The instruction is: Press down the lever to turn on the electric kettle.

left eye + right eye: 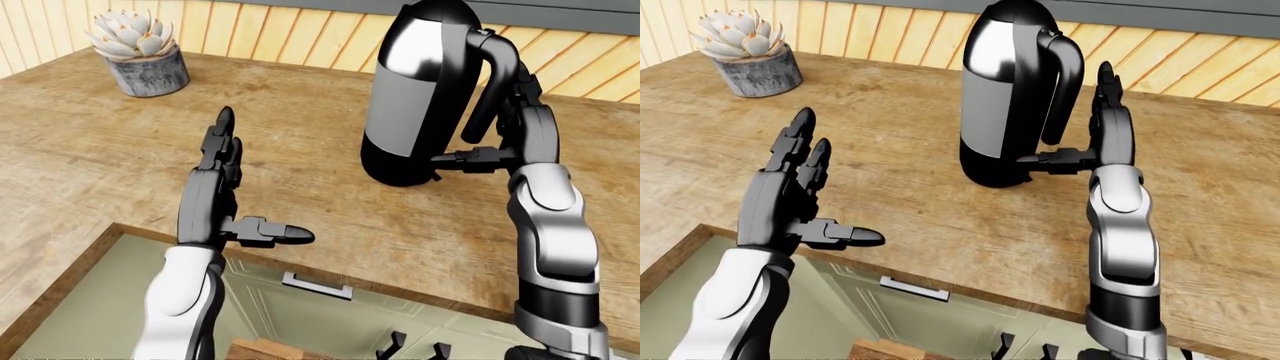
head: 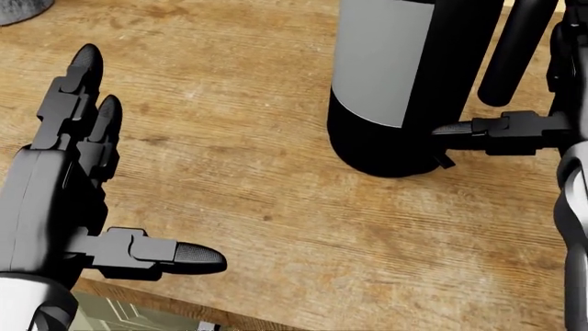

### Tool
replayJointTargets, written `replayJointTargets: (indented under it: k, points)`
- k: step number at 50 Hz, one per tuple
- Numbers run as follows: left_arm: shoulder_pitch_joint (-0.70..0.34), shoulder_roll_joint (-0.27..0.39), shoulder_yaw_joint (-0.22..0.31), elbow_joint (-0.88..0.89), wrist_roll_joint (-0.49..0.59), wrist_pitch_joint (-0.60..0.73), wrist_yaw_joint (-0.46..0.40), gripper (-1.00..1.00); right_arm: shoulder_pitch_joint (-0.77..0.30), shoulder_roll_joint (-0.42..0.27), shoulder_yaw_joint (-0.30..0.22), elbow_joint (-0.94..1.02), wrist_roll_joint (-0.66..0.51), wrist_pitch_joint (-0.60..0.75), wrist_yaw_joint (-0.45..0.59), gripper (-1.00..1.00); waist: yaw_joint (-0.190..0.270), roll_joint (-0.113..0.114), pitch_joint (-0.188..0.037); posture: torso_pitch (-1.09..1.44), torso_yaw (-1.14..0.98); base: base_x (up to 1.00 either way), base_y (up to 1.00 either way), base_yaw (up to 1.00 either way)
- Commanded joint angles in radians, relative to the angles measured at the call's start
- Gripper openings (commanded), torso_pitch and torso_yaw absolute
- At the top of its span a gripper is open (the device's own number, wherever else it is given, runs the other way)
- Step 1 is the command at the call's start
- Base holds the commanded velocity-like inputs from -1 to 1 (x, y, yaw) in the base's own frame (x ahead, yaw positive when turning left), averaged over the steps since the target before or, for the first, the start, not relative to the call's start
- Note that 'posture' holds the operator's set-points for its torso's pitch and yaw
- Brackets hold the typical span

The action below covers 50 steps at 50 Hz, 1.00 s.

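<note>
The wooden counter (image 1: 90, 150) has a plank grain surface. The kettle (image 1: 1005, 97) stands upright on it, a smooth cylinder of black and grey metal with a curved black handle (image 1: 1065, 82). The lever shows at the kettle's base, on the right.

The left hand (image 1: 790, 199), well left of the kettle, is spread and holds nothing.

The right hand (image 1: 1095, 146) is spread beside the handle, thumb tip (image 2: 455, 128) at the kettle's base.

The potted succulent (image 1: 140, 52) sits far left of the kettle.

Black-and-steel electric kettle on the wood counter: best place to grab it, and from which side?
Take the tall black-and-steel electric kettle by its black loop handle, on the body's right in the right-eye view. The handle stands clear of the body, leaving a gap for fingers. Come from the right, where the right hand already is, open, thumb toward the base. The left hand is open and well clear.
</note>
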Motion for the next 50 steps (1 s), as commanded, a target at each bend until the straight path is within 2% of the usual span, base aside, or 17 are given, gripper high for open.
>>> replayJointTargets:
  k: [1, 6, 17, 40, 50]
  points:
    - [-0.022, 0.004, 0.005, -0.035, 0.002, -0.027, 0.003, 1.0, -0.022, -0.017, -0.017, -0.011, -0.006, -0.042, -0.007, 1.0, 0.0, 0.002, -0.02, 0.0, 0.0, 0.0, 0.0, 0.0]
    - [-0.022, 0.002, 0.003, -0.034, 0.004, -0.028, 0.004, 1.0, -0.023, -0.032, -0.023, 0.044, -0.008, -0.07, -0.003, 1.0, -0.004, 0.016, -0.019, 0.0, 0.0, 0.0, 0.0, 0.0]
    - [-0.013, 0.002, 0.007, -0.027, 0.002, -0.042, 0.003, 1.0, -0.053, -0.025, 0.003, 0.185, -0.027, -0.141, 0.016, 1.0, -0.007, -0.001, -0.024, 0.0, 0.0, 0.0, 0.0, 0.0]
    - [-0.006, 0.001, 0.002, -0.022, 0.008, -0.048, 0.003, 1.0, -0.073, -0.027, 0.021, 0.495, -0.028, -0.317, 0.006, 1.0, -0.006, -0.014, -0.03, 0.0, 0.0, 0.0, 0.0, 0.0]
    - [-0.011, -0.002, -0.002, -0.025, 0.013, -0.041, 0.004, 1.0, -0.052, -0.016, 0.029, 0.467, -0.027, -0.306, 0.012, 1.0, -0.002, -0.018, -0.033, 0.0, 0.0, 0.0, 0.0, 0.0]
